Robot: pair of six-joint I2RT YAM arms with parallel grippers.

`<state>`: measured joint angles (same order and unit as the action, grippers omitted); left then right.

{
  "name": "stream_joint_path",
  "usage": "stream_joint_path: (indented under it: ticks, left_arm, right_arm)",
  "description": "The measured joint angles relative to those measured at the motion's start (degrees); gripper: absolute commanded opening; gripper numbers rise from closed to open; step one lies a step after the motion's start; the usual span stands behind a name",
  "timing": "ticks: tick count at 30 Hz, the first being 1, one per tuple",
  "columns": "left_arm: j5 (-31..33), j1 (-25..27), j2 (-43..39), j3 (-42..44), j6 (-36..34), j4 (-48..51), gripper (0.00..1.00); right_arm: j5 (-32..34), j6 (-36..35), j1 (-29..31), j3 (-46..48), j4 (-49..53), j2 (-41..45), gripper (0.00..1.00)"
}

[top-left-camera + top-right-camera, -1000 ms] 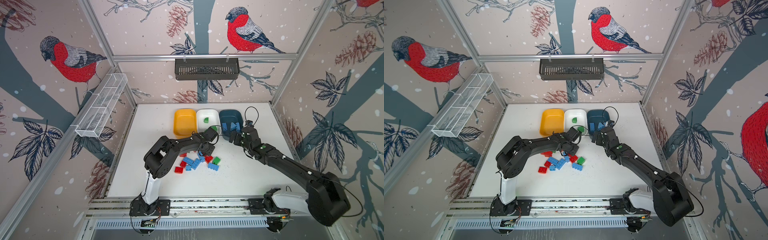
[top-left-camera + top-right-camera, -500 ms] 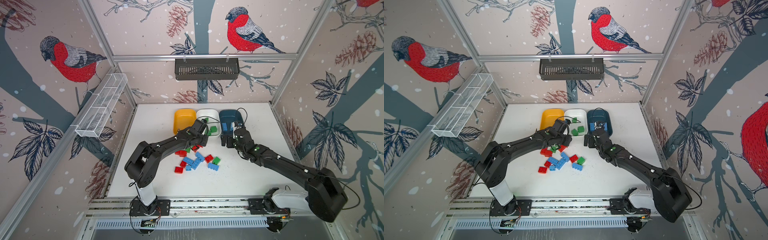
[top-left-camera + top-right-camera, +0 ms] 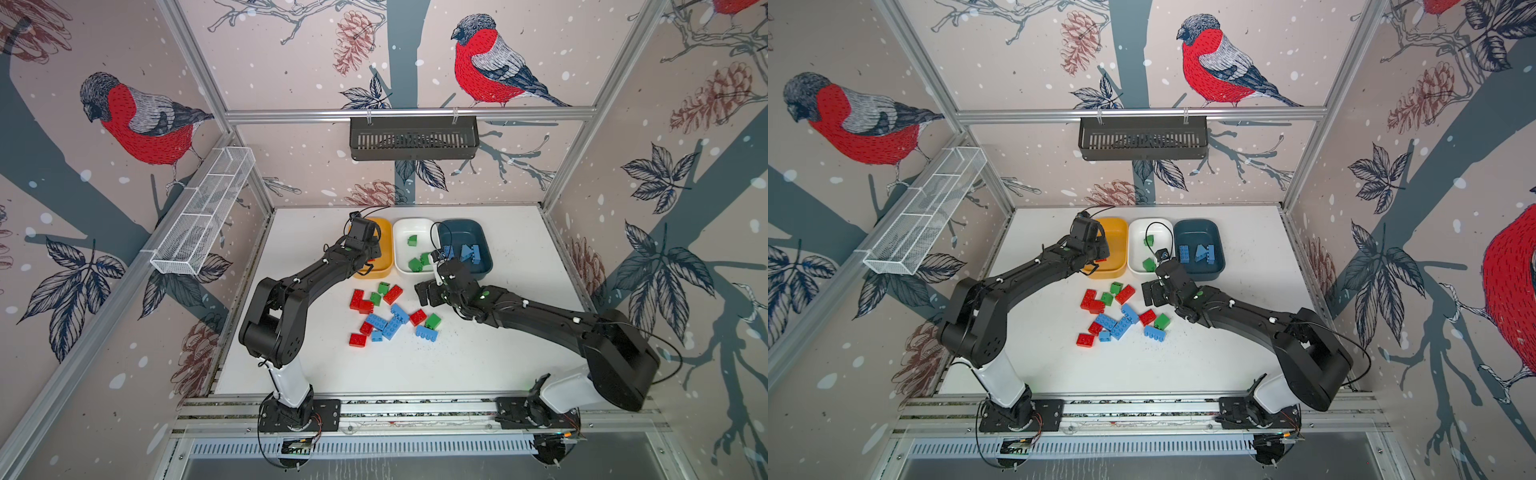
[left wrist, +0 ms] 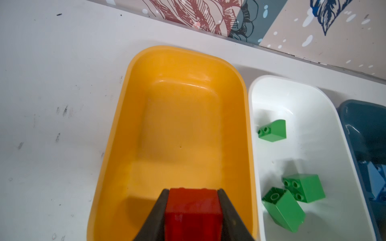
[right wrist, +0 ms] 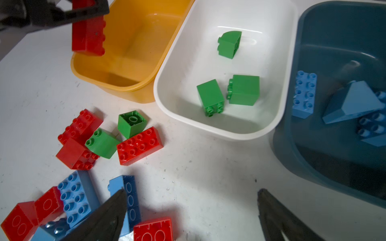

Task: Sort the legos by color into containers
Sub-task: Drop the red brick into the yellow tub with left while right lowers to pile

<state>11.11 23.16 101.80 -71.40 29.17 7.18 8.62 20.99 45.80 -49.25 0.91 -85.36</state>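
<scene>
red brick (image 5: 88, 35): hangs above the near corner of yellow tub (image 4: 125, 104), close to the rim, not yet down inside. no brick seen lying in that tub.

risk one: if let go here, may clip the rim and bounce out onto table (image 3: 478, 353), back among loose bricks (image 3: 390, 316). cause: sits near the tub's edge rather than over its middle. risk two: may twist or slip early, since gripped only at the top end, with most of its length dangling below the jaws. risk three: could land in white tub (image 4: 302, 104) just beside, if swung too far across. already holds three green bricks (image 5: 243, 89), so would spoil the sort. safer to carry further in over the yellow floor before opening.

relative to left claw (image 4: 192, 191): pinched straight between its jaws, clamped on two opposite faces, studs facing sideways. relative to right claw (image 5: 192, 191): well apart. jaws spread wide there, nothing between them, low over table at the pile's edge, near teal tub (image 5: 334, 31) with blue bricks (image 5: 305, 94) inside.
</scene>
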Motion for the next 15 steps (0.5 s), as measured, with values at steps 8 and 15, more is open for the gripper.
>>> stream_joint_path:
  ticks: [8, 15]
  left_arm:
    - [0.3, -1.6, 4.2, -6.4, 2.0, 2.5, 0.79]
    - [-2.1, -1.6, 1.8, -4.4, 2.1, 2.1, 0.89]
  right_arm:
    - [-2.6, 1.6, 0.9, 2.5, 4.6, -1.0, 0.81]
    - [-10.5, 0.9, 1.0, 7.3, 6.8, 1.3, 0.77]
